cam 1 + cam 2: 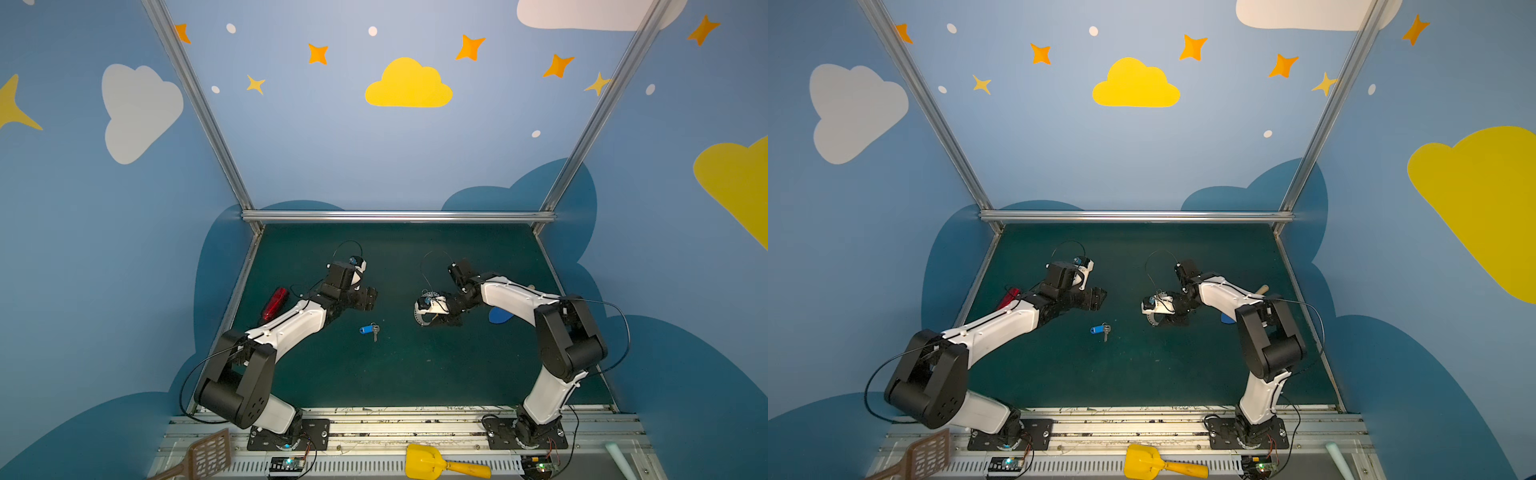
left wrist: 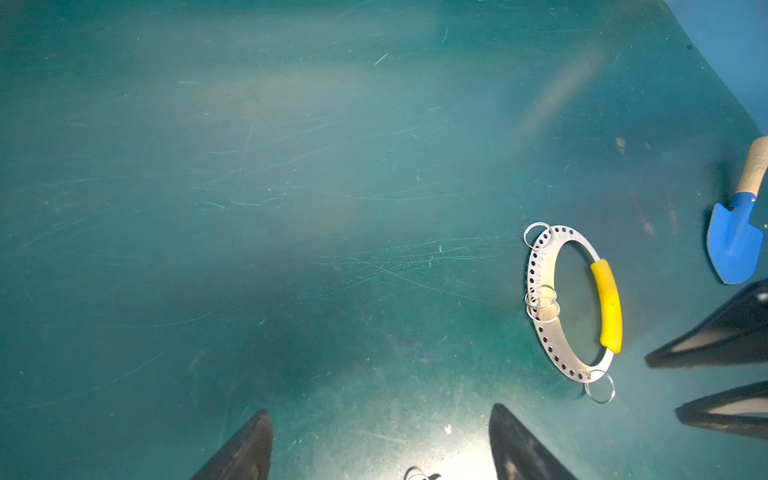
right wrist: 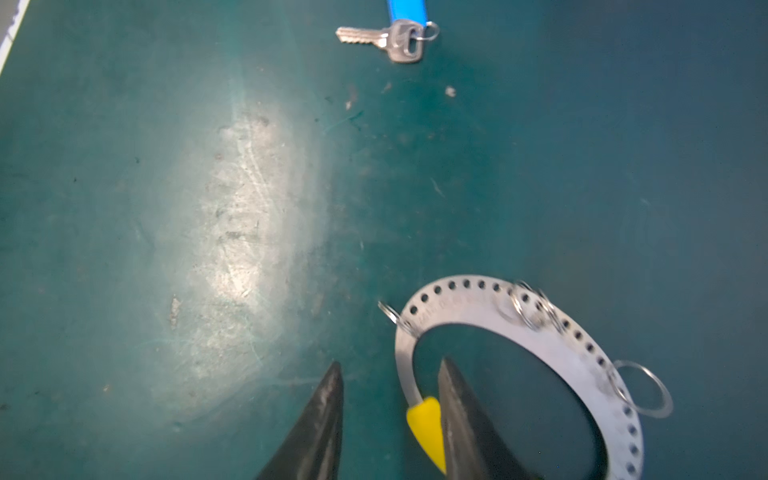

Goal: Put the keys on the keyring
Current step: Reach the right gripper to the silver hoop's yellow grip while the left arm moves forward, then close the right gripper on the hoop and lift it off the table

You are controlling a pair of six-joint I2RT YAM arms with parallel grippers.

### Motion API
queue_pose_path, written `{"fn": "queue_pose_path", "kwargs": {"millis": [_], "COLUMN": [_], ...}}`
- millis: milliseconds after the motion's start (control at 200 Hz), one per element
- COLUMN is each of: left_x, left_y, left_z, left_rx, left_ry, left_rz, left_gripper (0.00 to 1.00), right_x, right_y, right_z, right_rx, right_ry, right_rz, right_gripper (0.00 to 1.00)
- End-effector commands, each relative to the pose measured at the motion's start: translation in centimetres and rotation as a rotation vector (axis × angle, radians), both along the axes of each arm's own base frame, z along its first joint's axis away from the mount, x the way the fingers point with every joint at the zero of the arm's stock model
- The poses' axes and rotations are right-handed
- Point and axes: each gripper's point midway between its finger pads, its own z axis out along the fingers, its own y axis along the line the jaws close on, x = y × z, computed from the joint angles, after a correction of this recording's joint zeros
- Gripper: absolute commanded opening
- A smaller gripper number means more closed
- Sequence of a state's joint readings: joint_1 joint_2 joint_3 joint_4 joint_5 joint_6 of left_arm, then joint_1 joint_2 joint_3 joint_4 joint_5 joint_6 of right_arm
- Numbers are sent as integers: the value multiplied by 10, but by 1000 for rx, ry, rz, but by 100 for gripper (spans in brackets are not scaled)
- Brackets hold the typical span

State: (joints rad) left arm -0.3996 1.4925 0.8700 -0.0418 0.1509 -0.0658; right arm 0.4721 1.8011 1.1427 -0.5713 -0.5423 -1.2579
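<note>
Across dark green surface (image 1: pixel 415 374), find the keys (image 1: pixel 369 330) lying flat at eight o'clock from the keyring (image 3: pixel 498 307). Note right gripper (image 3: pixel 390 363) fingers straddling the yellow sleeve (image 3: pixel 424 424), not yet pinched; left gripper (image 2: pixel 380 411) spread, empty, at twelve o'clock of the keys. Best to clamp squarely on the sleeve, lift level, keep small rings (image 3: pixel 642 390) clear.

The mat (image 1: pixel 374 374) is dark green, scuffed with pale scratches. The keys (image 1: pixel 367 330) are silver metal with a bright blue tag. The keyring (image 2: pixel 544 336) is grey with a row of dark holes and a yellow sleeve. The shovel (image 2: pixel 733 245) is blue with a tan handle. The walls (image 1: pixel 316 145) are blue with yellow and white clouds and orange stars.
</note>
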Motion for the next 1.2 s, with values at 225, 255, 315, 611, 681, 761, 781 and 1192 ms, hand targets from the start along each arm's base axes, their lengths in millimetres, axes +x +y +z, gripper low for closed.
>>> {"fn": "queue_pose_path", "kwargs": {"millis": [225,255,315,611,681,761,781,1192], "left_x": [2,2,2,2,2,3,3,5], "left_y": [5,6,7,7,7,7,8,6], "left_z": [6,6,4,-1,-2,-3,-4,-5], "left_rx": [35,38,46,73,76,80,81,79], "left_ry": [-53,-54,-53,-46,-46,-42,-41,-35], "left_rz": [-1,-2,-4,-18,-20,-21,-20,-20], "left_gripper": [78,78,78,76,76,76,76,76], "right_x": [1,1,1,8,9,11,12,15], "right_y": [7,7,6,3,5,5,5,9], "right_z": [-14,-15,-18,-32,-32,-35,-36,-30], "right_rx": [-69,-73,-81,-120,-119,-130,-134,-114], "right_ry": [17,20,24,11,3,-5,-7,-45], "right_rz": [60,58,58,43,43,47,47,58], "right_gripper": [30,30,29,26,24,25,25,27]}}
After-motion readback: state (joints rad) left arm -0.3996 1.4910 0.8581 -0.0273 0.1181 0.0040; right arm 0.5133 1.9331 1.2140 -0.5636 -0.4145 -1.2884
